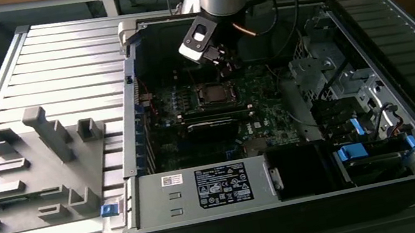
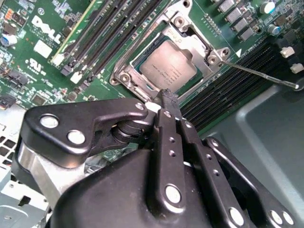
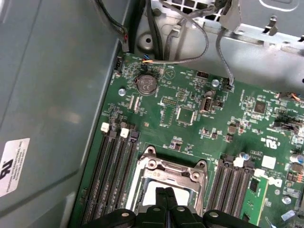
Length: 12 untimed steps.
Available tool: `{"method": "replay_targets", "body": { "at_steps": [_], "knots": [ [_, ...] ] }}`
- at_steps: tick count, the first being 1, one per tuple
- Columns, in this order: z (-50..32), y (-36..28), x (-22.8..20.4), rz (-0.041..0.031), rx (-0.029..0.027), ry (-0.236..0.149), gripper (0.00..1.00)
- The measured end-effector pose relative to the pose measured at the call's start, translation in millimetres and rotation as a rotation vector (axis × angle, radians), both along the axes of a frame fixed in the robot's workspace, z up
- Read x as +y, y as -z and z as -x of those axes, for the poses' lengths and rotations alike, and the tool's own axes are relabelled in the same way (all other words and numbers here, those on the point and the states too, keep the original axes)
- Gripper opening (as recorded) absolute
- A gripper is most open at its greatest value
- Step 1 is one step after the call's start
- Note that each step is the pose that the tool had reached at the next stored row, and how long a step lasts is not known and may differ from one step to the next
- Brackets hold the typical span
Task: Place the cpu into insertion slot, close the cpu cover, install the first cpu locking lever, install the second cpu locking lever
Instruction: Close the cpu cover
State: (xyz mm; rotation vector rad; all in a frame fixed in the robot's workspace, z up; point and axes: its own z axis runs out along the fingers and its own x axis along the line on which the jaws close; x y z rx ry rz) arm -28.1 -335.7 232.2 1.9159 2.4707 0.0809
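The cpu (image 2: 166,66) lies flat in its socket on the green motherboard, its dull silver top showing through the square opening of the cpu cover (image 2: 194,40). The cover lies down over it. A thin metal locking lever (image 2: 259,74) sticks out sideways from one socket corner, over the memory slots. My gripper (image 2: 167,96) hovers just above the socket's edge with its black fingers pressed together and nothing between them. The first wrist view shows the gripper (image 3: 166,191) over the cpu cover (image 3: 173,168). In the exterior view the gripper (image 1: 225,68) hangs inside the open case, just above the socket (image 1: 215,93).
The case walls (image 1: 137,103) surround the board. A labelled power supply (image 1: 219,184) sits at the front, and drive bays with blue tabs (image 1: 354,151) are at the exterior view's right. Loose cables (image 3: 190,52) hang near the board. A grey fixture tray (image 1: 30,165) lies at the exterior view's left.
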Motion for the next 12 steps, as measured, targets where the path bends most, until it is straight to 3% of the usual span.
{"method": "replay_targets", "body": {
  "at_steps": [7, 12],
  "knots": [
    [0.0, 0.1, 0.0, 0.0001, -0.0001, -0.106, 0.11],
    [0.0, 0.1, 0.0, 0.0, 0.0, -0.109, 0.11]
  ]
}}
